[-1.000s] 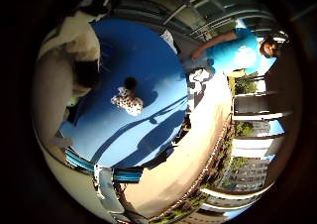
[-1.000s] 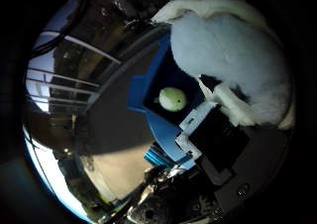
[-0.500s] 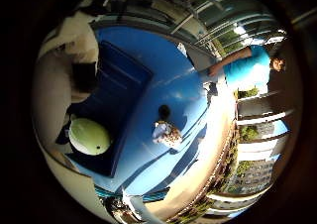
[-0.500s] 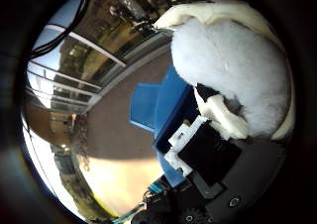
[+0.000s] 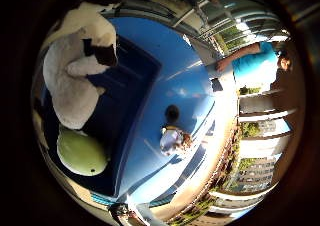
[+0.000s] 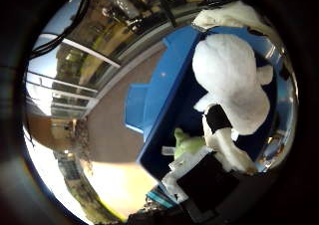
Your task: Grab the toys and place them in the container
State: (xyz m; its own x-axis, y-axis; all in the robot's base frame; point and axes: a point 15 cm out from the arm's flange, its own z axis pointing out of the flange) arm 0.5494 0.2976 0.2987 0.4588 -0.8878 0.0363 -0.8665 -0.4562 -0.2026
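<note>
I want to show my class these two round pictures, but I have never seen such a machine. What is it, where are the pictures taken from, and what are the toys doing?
The machine is a robot arm ending in a mechanical hand of white and black parts. Both pictures come from very wide-angle cameras in its palm, one at the little finger side, one at the thumb side, so the world looks bent. A white plush toy fills much of both views, so it is close to the palm and over a blue container. A green toy already lies in that container. On the blue table beside it waits a small white and brown toy. Whether the fingers grip the plush cannot be seen here.
</note>
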